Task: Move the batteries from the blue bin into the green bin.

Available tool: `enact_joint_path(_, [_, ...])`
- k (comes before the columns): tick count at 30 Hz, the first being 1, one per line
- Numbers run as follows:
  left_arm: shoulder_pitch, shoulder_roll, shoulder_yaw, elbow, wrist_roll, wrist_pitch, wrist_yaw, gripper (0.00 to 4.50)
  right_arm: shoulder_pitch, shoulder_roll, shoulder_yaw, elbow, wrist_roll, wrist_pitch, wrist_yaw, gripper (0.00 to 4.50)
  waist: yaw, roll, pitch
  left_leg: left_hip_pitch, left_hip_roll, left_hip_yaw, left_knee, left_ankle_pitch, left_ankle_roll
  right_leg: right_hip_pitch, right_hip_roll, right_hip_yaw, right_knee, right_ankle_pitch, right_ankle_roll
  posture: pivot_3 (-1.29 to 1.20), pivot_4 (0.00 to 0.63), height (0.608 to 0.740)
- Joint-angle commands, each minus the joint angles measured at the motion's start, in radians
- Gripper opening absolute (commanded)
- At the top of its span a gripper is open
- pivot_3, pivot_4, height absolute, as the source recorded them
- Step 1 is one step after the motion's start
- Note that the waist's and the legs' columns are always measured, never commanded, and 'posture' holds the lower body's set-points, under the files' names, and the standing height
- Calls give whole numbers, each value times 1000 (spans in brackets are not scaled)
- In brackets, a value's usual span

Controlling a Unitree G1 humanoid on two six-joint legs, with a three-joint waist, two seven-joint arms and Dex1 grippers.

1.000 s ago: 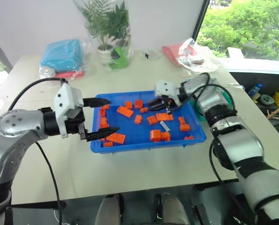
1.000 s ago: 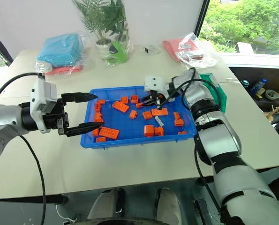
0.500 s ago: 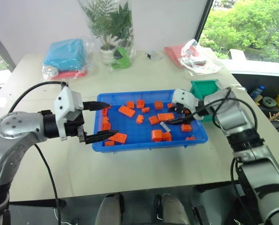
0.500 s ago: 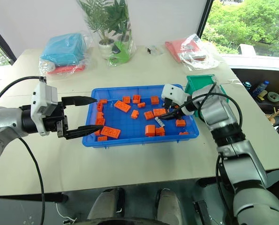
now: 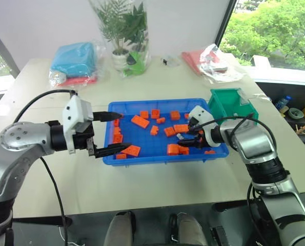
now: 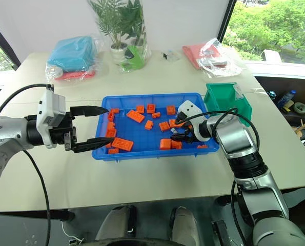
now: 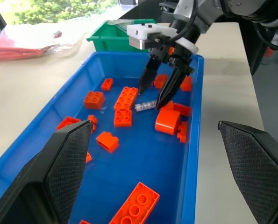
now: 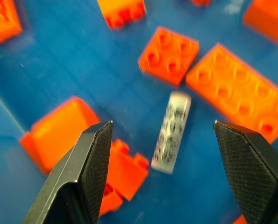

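From the head views, one small silver-grey cylindrical battery (image 5: pixel 180 136) is seen on the floor of the wide, shallow bright blue plastic bin (image 5: pixel 160 157), the deep teal-green plastic bin (image 5: pixel 233 104) just beside that bin's right end. In the left wrist view, the right gripper (image 7: pixel 157 95) is poised spread above the battery, nothing held. In the right wrist view the battery lies unlifted; one transfer is judged outstanding. The left gripper (image 5: pixel 114 133) is held wide, empty.

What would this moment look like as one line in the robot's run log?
right gripper: fingers open above battery | battery: lying in blue bin among orange bricks | left gripper: open at bin's other end | green bin: beside

Blue bin (image 5: pixel 142 105), orange bricks (image 5: pixel 140 121), teal-green bin (image 5: pixel 238 105)
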Motion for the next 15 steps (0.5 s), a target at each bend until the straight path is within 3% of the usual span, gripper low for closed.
enact_joint_path(1, [-13, 8, 14, -6, 1, -22, -12, 4500, 6, -9, -34, -31, 45, 14, -46, 3502, 0, 0, 0, 0, 0, 0, 0, 0, 0, 0, 0, 0, 0, 0, 0, 0, 150, 673])
enact_joint_path(9, [-9, -3, 13, -16, 7, -27, -7, 4500, 2, 4, -3, 71, 76, -73, -121, 3502, 1, 0, 0, 0, 0, 0, 0, 0, 0, -1, 0, 0, 0, -1, 1, 0, 150, 673])
enact_joint_path(12, [-8, -3, 17, -12, 10, -30, -9, 4500, 3, 2, 20, 98, 73, -118, -131, 2758, 1, -1, 0, 0, 0, 0, 0, 0, 0, -1, 0, 0, 0, -1, 1, 0, 150, 673])
enact_joint_path(15, [-3, -2, 19, -9, 13, -36, -12, 4500, -5, 4, 34, 105, 78, -129, -135, 1188, 0, -1, 0, 0, 0, 0, 0, 0, 0, -1, 0, 0, 0, -1, 1, 0, 150, 673])
